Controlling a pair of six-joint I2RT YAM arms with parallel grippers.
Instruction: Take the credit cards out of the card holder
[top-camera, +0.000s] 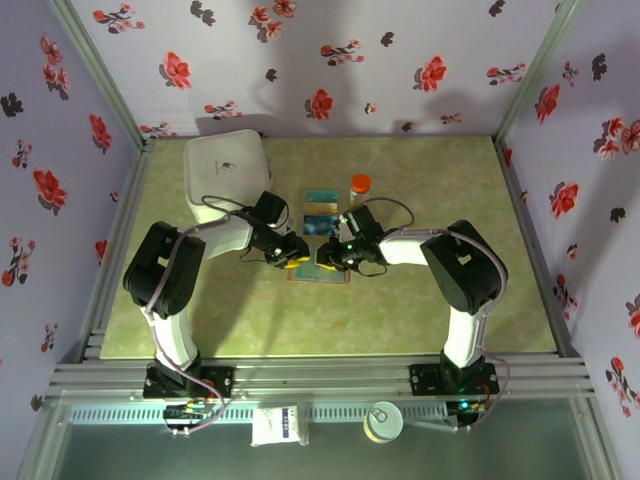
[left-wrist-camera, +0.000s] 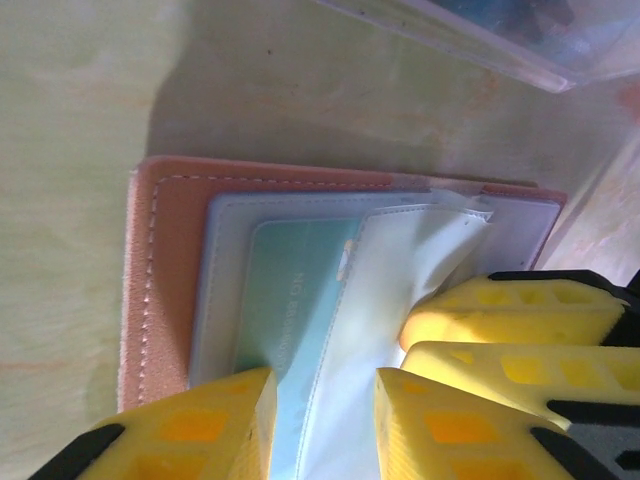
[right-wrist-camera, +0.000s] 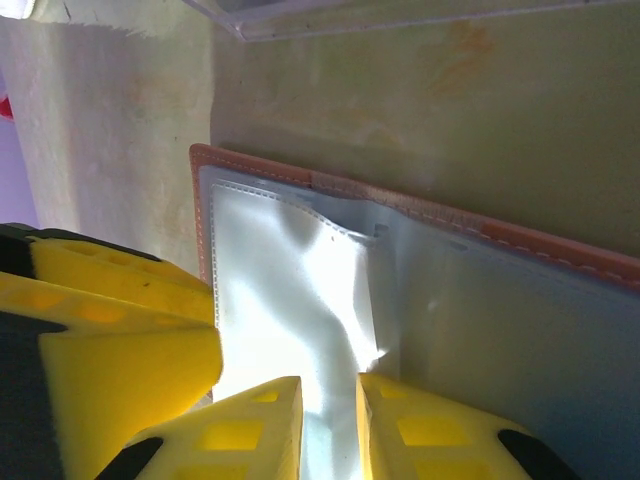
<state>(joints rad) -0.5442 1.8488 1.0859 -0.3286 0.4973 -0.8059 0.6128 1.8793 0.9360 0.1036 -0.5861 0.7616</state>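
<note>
Lying open at the centre of the table (top-camera: 450, 310), the card holder (left-wrist-camera: 165, 270) has both arms over it: the right gripper (right-wrist-camera: 330, 395) pinches the clear pocket flap (right-wrist-camera: 300, 280), apparently lifting it off the teal card (left-wrist-camera: 285, 300) beneath. The left gripper (left-wrist-camera: 322, 405) is over that card with fingers parted, gripping nothing, judged ready to draw it out. The card's print is too blurred to read; loose cards (top-camera: 321, 205) lie at the holder's twelve o'clock.

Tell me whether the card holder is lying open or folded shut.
Open. The card holder lies spread flat, its blue-grey inside facing up within the brown rim; a teal card sits in one sleeve.
</note>
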